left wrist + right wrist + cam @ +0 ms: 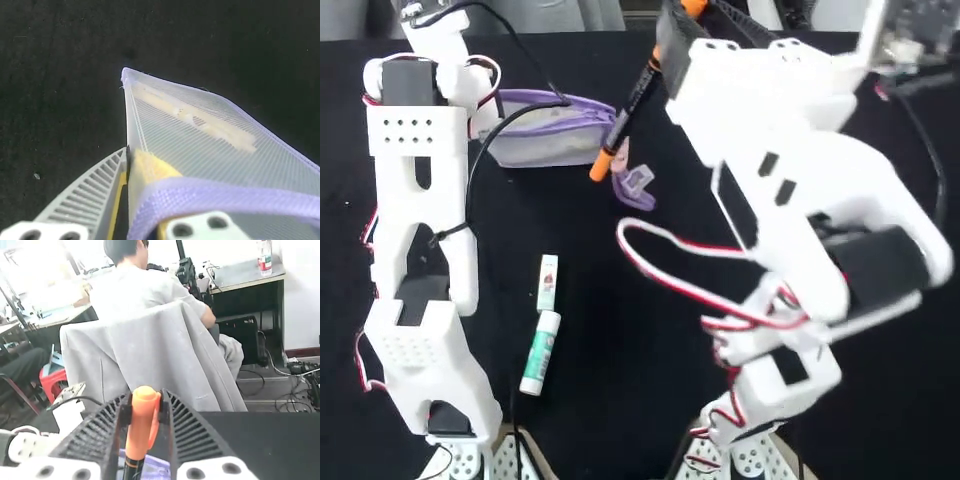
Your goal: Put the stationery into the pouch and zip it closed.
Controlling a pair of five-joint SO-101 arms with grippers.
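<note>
Nearest to me, by the front edge of the black table (pixel 620 400), a glue stick (pixel 539 352) and a small white stick (pixel 548 282) lie outside the pouch. They look round, so I think they may roll away if a finger knocks them.

The bigger danger is farther in. The right gripper (pixel 144 399) is clenched on the upper orange end of a marker (pixel 623 118). The lower tip could meet the rim or the mesh wall of the pouch (pixel 545 130) instead of its mouth. The left gripper (pixel 136 164) is closed on the purple rim at one end only, so the mouth seems rather flat. In that case the marker could push the pouch aside, or turn in the fingers because it is held only by its end, and then drop beside the pouch.

As for direction, the two sticks on the table have their long axis running from the front edge toward the far edge. The marker hangs on a slant. Its axis goes from the gripper, high on the right arm's side, down toward the left arm's side. Its lower orange tip points at the pouch end where a purple tab (pixel 635 187) lies. I cannot tell if the tip touches the pouch. The pouch lies near the far edge, with its long axis along that edge.
</note>
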